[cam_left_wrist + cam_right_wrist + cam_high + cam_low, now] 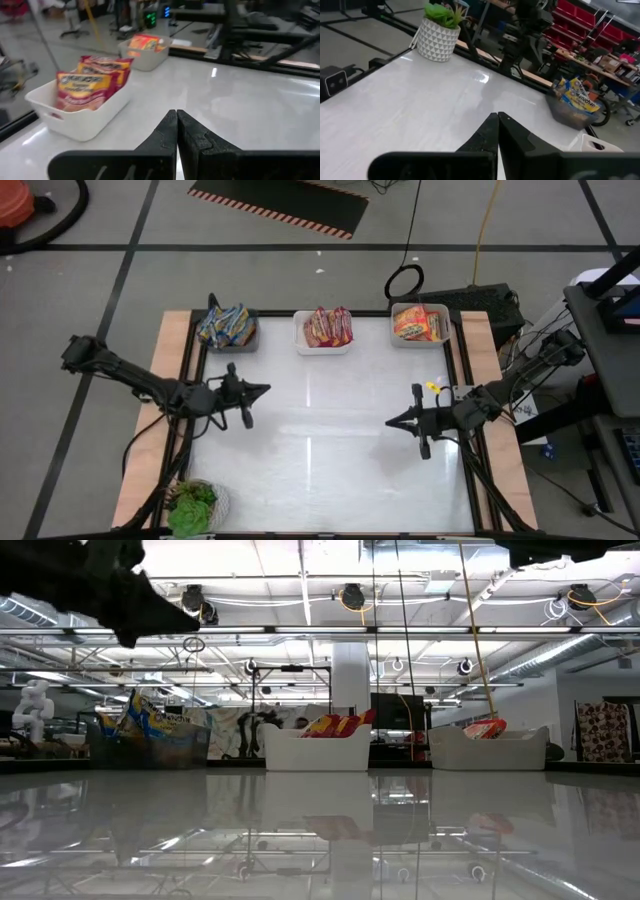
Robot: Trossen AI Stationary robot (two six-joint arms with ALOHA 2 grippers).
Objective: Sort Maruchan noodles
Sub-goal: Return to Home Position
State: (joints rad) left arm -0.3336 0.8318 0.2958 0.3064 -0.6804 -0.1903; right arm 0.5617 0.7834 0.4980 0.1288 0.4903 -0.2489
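The Maruchan noodles stand in three bins along the table's far edge: blue-and-yellow packets (226,324) in a dark bin at the left, red packets (328,326) in the white middle bin (85,122), orange packets (419,322) in the white right bin. My left gripper (262,390) hovers shut over the table's left half, pointing right, with nothing in it. Over the right half my right gripper (392,421) hovers shut, pointing left, also with nothing in it. In their wrist views the left gripper (177,117) and the right gripper (498,119) show their tips together.
A green plant in a white pot (192,506) stands at the table's near left corner. A small yellow thing (433,386) sits on my right gripper. The glossy white tabletop (330,450) lies between the arms.
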